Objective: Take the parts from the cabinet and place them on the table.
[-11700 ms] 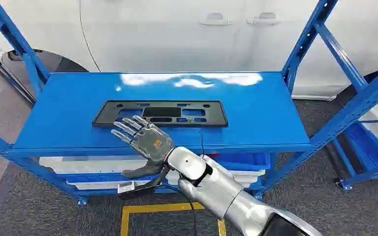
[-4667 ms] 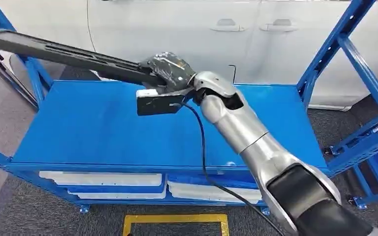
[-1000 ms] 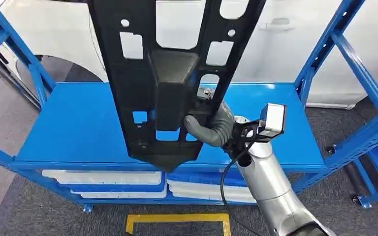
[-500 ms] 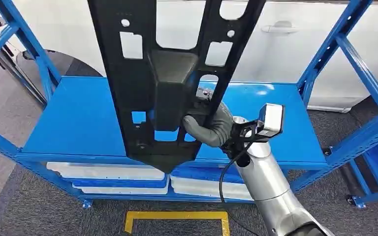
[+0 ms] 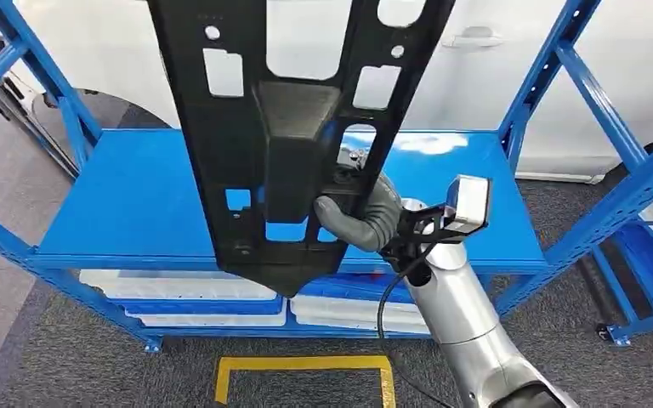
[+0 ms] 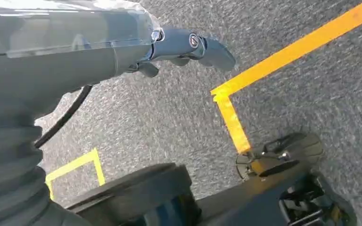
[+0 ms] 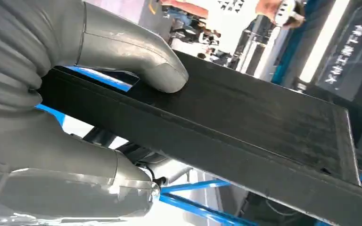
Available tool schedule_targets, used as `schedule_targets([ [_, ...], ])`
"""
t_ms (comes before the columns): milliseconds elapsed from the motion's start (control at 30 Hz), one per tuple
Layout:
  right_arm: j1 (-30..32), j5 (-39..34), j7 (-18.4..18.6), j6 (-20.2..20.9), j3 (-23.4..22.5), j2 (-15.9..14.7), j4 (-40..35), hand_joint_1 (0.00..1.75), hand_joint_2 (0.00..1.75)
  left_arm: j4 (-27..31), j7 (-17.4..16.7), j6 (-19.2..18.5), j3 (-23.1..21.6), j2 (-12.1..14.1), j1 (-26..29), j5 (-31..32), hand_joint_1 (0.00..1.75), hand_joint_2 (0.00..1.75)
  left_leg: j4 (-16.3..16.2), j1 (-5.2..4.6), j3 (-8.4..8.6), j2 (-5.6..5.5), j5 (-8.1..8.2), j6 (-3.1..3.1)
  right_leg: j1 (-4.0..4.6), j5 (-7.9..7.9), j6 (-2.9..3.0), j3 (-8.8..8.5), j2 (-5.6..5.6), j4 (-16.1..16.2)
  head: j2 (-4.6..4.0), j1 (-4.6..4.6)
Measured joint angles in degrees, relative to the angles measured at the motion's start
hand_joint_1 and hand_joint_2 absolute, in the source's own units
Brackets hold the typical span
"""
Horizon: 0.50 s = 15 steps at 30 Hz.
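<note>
Black part (image 5: 293, 136) in right hand (image 5: 361, 223)

Behind the shelving stands a white car (image 5: 510, 68), its door handle (image 5: 474, 36) showing high up and a dark wheel (image 5: 30, 93) at the left. Grey carpet (image 5: 68, 365) covers the floor, marked with yellow tape (image 5: 304, 367) in front of the shelves. White trays (image 5: 178, 289) sit on the lower level, under the blue top.
</note>
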<state>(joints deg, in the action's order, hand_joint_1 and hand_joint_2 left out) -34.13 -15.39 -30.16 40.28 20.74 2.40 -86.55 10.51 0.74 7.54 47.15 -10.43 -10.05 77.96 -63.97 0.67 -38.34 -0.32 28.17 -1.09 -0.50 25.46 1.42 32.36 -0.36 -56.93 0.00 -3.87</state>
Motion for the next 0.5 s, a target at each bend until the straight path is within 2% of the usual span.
schedule_targets([
  [67, 0.1, 0.0, 0.0, 0.0, 0.0, 0.1, 0.0, 1.75, 1.75, 0.0, 0.0, 0.0, 0.0, 0.0, -0.1, 0.0, 0.0, 1.75, -8.9, 0.03, -2.77, 0.03, 5.01, -0.4, 0.19, -0.81, 0.11, 1.12, -0.06, -0.1, 0.0, -0.02],
  [100, 0.1, 0.0, 0.0, 0.0, 0.0, 0.2, 0.1, 1.75, 1.75, 0.0, 0.1, 0.0, 0.0, 0.0, -0.1, 0.0, 0.0, 1.75, -11.9, 0.03, -3.39, 0.03, 5.91, -0.49, 0.29, -1.23, 0.08, 1.76, -0.06, -0.2, 0.0, 0.0],
  [133, 0.1, 0.0, 0.0, 0.0, 0.0, 0.1, 0.2, 1.75, 1.75, 0.0, 0.3, 0.0, 0.0, 0.1, -0.1, 0.0, 0.0, 1.75, -12.0, 0.03, -2.6, 0.03, 5.21, -0.48, 0.33, -1.6, 0.04, 2.35, -0.06, -0.3, 0.0, 0.0],
  [167, 0.1, 0.0, 0.0, 0.0, 0.0, 0.2, 0.2, 1.75, 1.75, 0.0, 0.3, 0.0, 0.0, 0.1, -0.1, 0.0, 0.0, 1.75, -9.1, 0.02, -0.28, 0.03, 3.3, -0.36, 0.36, -1.95, -0.04, 2.91, -0.06, -0.4, 0.0, -0.02],
  [233, 0.0, 0.0, 0.0, 0.0, 0.0, 0.2, 0.2, 1.75, 1.75, 0.0, 0.4, 0.0, 0.0, 0.1, 0.0, 0.0, 0.0, 1.75, 0.8, 0.02, 6.32, 0.03, -0.17, 0.1, 0.37, -2.4, -0.33, 3.68, 0.03, -0.8, 0.0, 0.0],
  [267, -0.1, 0.0, 0.0, 0.0, 0.0, 0.2, 0.2, 1.75, 1.75, 0.0, 0.4, 0.0, 0.0, 0.1, -0.1, 0.0, 0.0, 1.75, 5.5, -0.05, 8.83, 0.02, 0.85, 0.48, 0.38, -2.63, -0.56, 4.03, 0.01, -1.1, 0.0, -0.02],
  [300, -0.2, 0.0, 0.0, 0.0, 0.0, 0.2, 0.2, 1.75, 1.75, 0.0, 0.4, 0.0, 0.0, 0.1, -0.2, 0.0, 0.0, 1.75, 6.3, -0.48, 9.57, -0.07, 0.62, 0.78, 0.59, -2.99, -0.92, 4.4, 0.03, -1.2, 0.0, 0.0],
  [367, -0.2, 0.0, 0.0, 0.0, 0.0, 0.2, 0.2, 1.75, 1.75, 0.0, 0.4, 0.0, 0.0, 0.1, 0.0, 0.0, 0.0, 1.75, 6.2, -0.6, 8.89, -0.09, 0.29, 1.17, 0.48, -3.66, -1.63, 4.44, 0.01, -1.1, 0.0, -0.02],
  [400, -0.2, 0.0, 0.0, 0.0, -0.1, 0.2, 0.2, 1.75, 1.75, 0.0, 0.4, 0.0, 0.0, 0.2, 0.2, 0.0, 0.0, 1.75, 6.2, -0.64, 8.72, -0.07, -0.06, 1.62, 0.45, -4.09, -1.96, 4.5, 0.04, -1.0, 0.0, 0.0],
  [433, -0.2, 0.0, 0.0, 0.0, -0.2, 0.2, 0.1, 1.75, 1.75, 0.0, 0.4, 0.0, 0.0, 0.1, 0.3, 0.0, 0.0, 1.75, 6.8, -0.05, 8.23, 0.12, -0.85, 2.16, 0.72, -4.27, -2.37, 4.81, 0.13, -1.0, 0.0, 0.0],
  [467, -0.2, -0.1, 0.0, 0.0, -0.3, 0.1, 0.1, 1.75, 1.75, 0.0, 0.4, 0.0, 0.0, 0.0, 0.1, 0.0, 0.0, 1.75, 6.8, -0.07, 7.89, 0.3, -1.42, 2.59, 0.37, -2.06, -2.61, 5.52, 0.32, -2.3, 0.0, 0.0],
  [500, -0.3, -0.1, 0.0, 0.0, -0.5, 0.1, 0.0, 1.75, 1.75, 0.0, 0.4, 0.0, 0.0, 0.0, 0.0, 0.0, 0.0, 1.75, 6.8, -0.06, 7.24, 0.32, -2.0, 2.99, 0.27, 1.11, -2.77, 6.71, 0.31, -5.4, 0.0, 0.04],
])
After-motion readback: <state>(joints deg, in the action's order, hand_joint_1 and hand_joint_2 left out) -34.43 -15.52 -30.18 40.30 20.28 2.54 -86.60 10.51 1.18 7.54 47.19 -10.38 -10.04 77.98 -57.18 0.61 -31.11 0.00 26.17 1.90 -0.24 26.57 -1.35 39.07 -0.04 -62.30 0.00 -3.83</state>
